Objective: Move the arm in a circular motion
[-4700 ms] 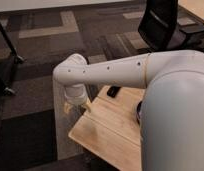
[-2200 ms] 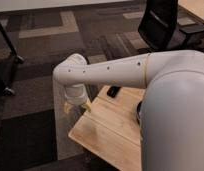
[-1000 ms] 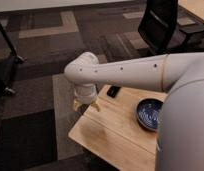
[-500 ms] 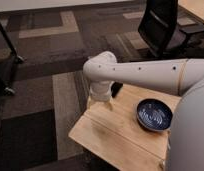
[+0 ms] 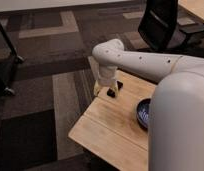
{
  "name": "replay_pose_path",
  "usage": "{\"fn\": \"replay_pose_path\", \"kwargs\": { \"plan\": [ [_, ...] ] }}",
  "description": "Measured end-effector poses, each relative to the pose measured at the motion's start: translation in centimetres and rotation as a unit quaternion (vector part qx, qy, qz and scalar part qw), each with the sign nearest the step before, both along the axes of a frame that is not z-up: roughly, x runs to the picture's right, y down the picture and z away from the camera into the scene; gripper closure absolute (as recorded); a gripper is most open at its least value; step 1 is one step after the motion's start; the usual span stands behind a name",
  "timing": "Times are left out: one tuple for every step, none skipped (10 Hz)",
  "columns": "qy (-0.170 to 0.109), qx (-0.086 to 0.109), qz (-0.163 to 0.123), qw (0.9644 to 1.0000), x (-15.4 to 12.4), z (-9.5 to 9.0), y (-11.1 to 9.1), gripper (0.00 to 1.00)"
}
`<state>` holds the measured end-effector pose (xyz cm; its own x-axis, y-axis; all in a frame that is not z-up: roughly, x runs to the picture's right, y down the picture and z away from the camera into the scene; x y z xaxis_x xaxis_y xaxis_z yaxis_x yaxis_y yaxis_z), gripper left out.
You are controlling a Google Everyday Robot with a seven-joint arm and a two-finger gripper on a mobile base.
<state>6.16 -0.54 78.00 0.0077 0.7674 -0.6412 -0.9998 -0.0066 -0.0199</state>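
Note:
The arm (image 5: 145,62) is a large glossy white tube with small dark dots. It reaches from the right edge leftward to a rounded elbow (image 5: 107,52), then bends down toward the wooden table (image 5: 110,130). The gripper (image 5: 101,89) hangs at its tan tip, just over the table's far left corner. It is next to a small black object (image 5: 114,90). The arm's wide near section (image 5: 180,125) fills the lower right.
A dark blue bowl (image 5: 143,113) sits on the table's right side, partly hidden by the arm. A black office chair (image 5: 162,25) stands at the back right. A dark stand leg (image 5: 7,60) is on the patterned carpet at the left.
The elbow has swung right and farther back across the table's far edge. The arm's near section now covers part of the bowl.

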Motion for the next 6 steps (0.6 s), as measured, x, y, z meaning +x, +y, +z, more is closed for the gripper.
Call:
{"fn": "replay_pose_path", "kwargs": {
  "plan": [
    [0.004,0.004,0.001,1.0000,1.8,0.6,-1.3,0.35],
    [0.017,0.009,0.005,0.9998,4.8,0.9,-2.7,0.35],
    [0.028,0.011,0.012,0.9995,7.2,0.7,-3.4,0.35],
    [0.045,0.012,0.023,0.9987,10.0,0.2,-3.8,0.35],
    [0.072,0.014,0.042,0.9964,14.4,-1.1,-4.0,0.35],
    [0.088,0.018,0.055,0.9944,16.7,-2.3,-3.8,0.35]
  ]
}}
